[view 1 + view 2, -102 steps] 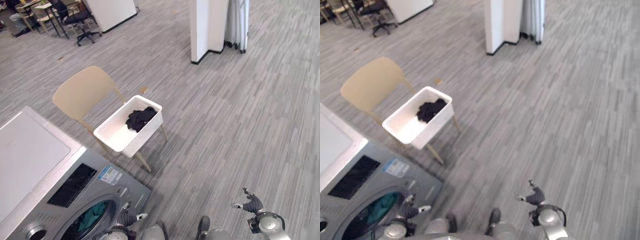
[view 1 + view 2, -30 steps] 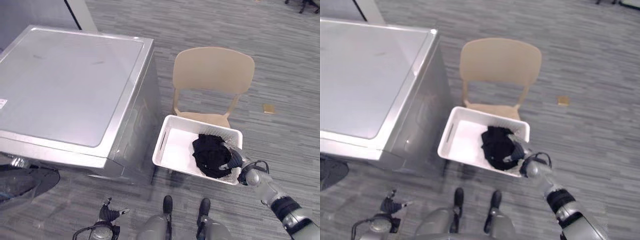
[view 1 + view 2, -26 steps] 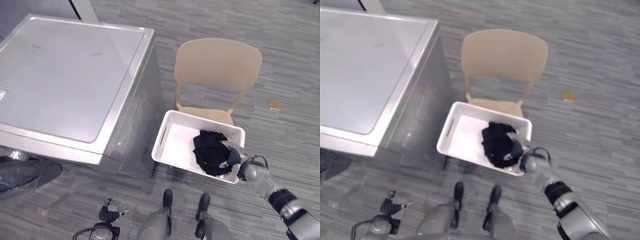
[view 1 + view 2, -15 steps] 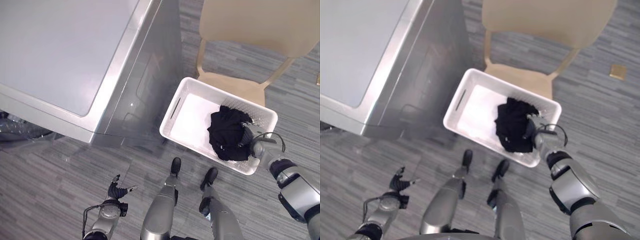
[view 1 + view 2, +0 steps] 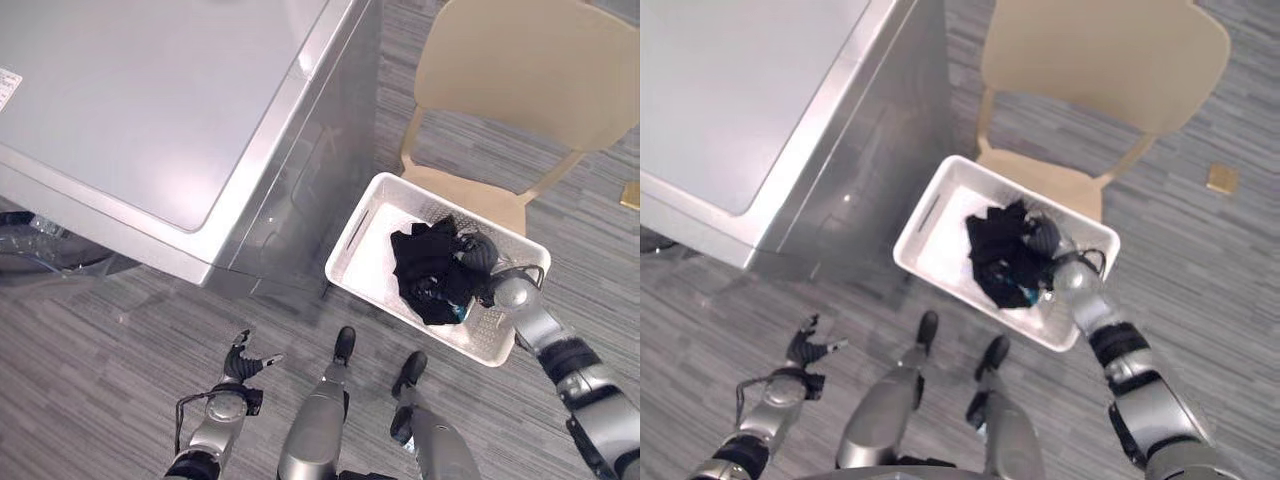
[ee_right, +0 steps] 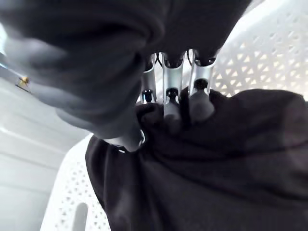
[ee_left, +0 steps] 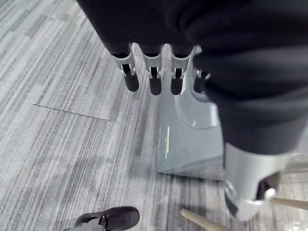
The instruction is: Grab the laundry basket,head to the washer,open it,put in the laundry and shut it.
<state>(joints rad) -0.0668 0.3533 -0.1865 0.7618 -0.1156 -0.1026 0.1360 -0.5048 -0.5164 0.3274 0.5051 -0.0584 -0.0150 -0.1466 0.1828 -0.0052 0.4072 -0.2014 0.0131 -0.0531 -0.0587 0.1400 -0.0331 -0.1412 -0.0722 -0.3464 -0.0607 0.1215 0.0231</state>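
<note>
Largest first: grey washer (image 5: 150, 110) at left, flat top seen from above, its side panel facing the basket. Carpeted floor (image 5: 80, 400) all round, grey striped.

Beige chair (image 5: 530, 70) at far right, backrest toward the top of the eye views, seat partly covered by the basket.

White laundry basket (image 5: 365, 260) resting on the chair seat, just right of the washer's side, slot handle on its left end wall. Perforated walls seen close in the right wrist view.

Black laundry (image 5: 425, 265) bunched in the right half of the basket; a small teal patch at its near edge.

Right hand (image 5: 480, 258) reached into the basket from the lower right, fingers (image 6: 202, 89) curled into the black cloth and gripping a fold of it.

Left hand (image 5: 240, 362) low at near left above the floor, well apart from washer and basket, fingers (image 7: 155, 84) straight and relaxed, holding nothing.
</note>
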